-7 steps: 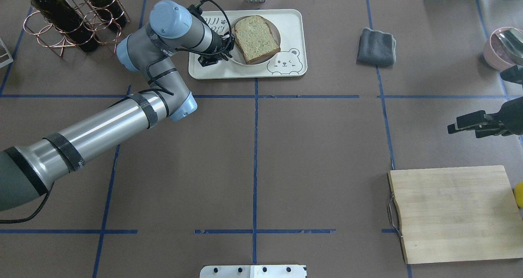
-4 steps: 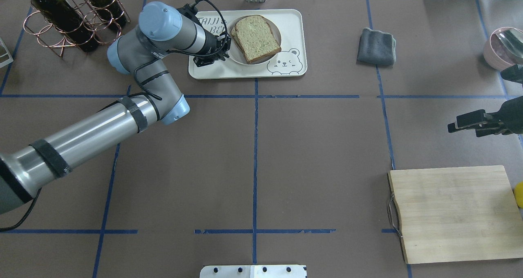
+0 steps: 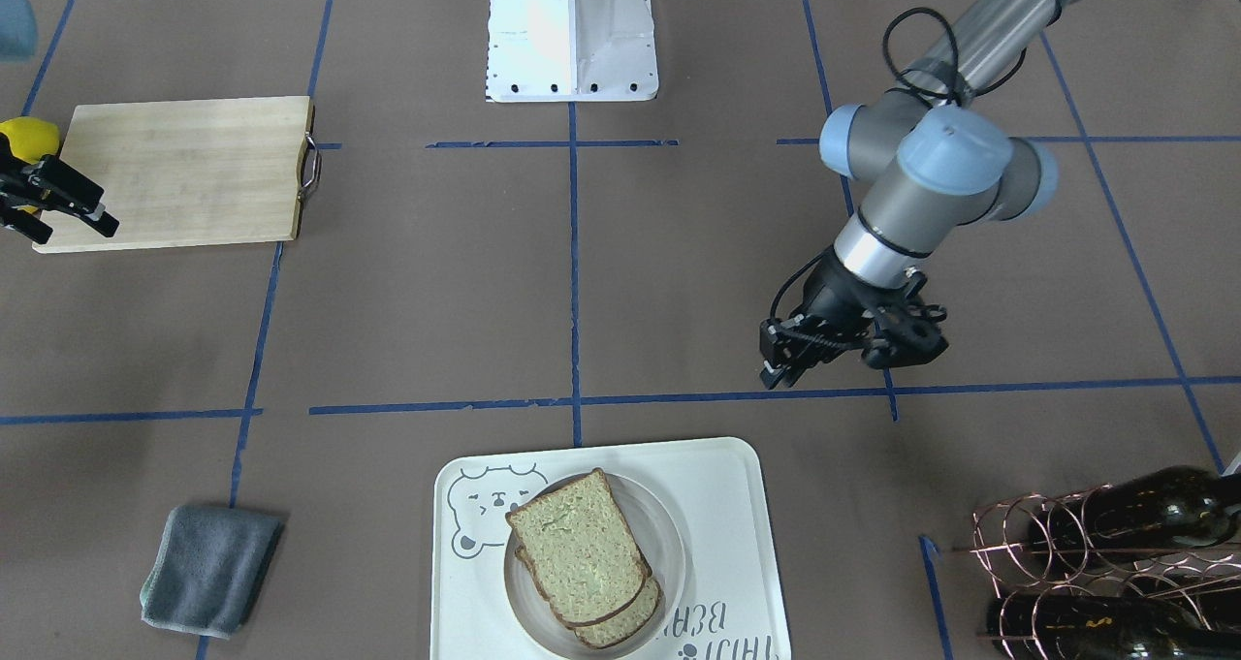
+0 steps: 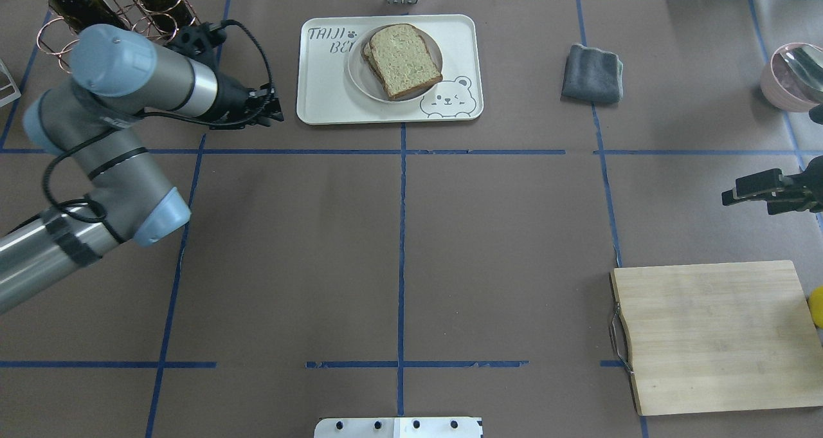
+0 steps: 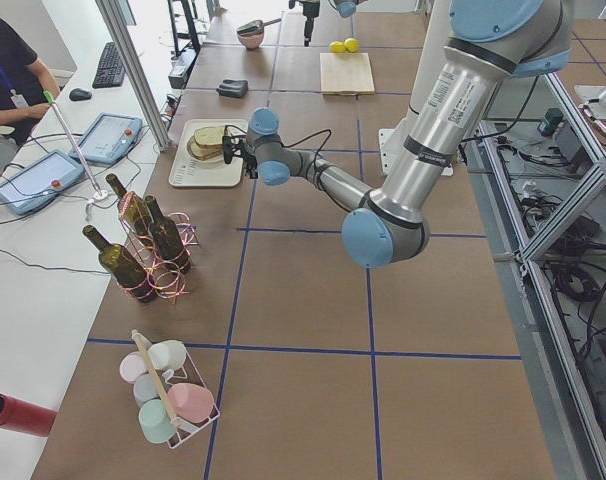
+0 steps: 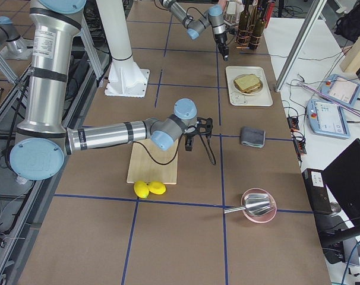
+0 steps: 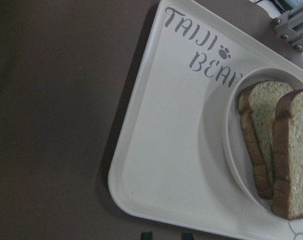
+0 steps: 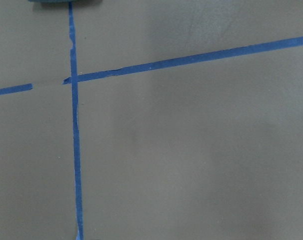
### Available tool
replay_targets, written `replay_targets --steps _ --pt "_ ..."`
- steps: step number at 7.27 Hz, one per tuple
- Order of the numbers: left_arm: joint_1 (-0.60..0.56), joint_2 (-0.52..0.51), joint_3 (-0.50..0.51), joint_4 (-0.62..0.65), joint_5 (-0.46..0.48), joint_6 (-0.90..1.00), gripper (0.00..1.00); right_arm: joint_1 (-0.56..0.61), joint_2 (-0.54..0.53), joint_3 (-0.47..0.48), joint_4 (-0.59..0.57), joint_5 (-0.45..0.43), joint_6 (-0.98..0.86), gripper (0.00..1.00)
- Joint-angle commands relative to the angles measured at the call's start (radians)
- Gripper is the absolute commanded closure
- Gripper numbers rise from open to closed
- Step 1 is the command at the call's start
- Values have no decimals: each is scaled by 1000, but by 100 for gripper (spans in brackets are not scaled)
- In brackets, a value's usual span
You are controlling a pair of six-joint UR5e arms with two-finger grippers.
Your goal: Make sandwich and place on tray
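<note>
Task judged complete — the sandwich [image 4: 403, 60] rests on a plate [image 4: 355, 71] in the tray [image 4: 321, 100], egg unseen; left claw [image 4: 276, 110] and right claw [image 4: 741, 198] are parted, empty.

There's the sandwich [image 4: 404, 60], two square slices of pale tan bread with dark brown crust, stacked flat, the top slice slid a little off the one beneath so an edge of the lower slice peeks out; it sits on a small round white plate [image 4: 360, 81]; the plate rests inside the tray [image 4: 325, 94], cream-white, rectangular, round-cornered, lying flat on the brown table [image 4: 398, 245] at its far side, grey bear face in one corner, grey lettering in the opposite one.
</note>
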Motion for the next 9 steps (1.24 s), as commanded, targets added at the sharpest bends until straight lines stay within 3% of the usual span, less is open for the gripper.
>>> replay_targets --steps 1,2,4,5,7,9 --pt "-112 283 -226 8 -119 269 29 32 -54 7 -3 1 -46 0" --pt "-196 401 -270 5 -166 441 0 41 -76 4 -9 3 -110 0" --pt "-409 514 -237 40 -252 886 0 82 -124 -3 -11 10 -220 0" --pt "-492 518 -236 161 -254 1067 0 139 -124 2 -87 12 -324 0" --pt "-697 495 -243 515 -253 1454 0 319 -90 7 -371 20 -719 0" --pt "-767 441 -270 810 -257 1546 0 427 -33 7 -602 21 -967 0"
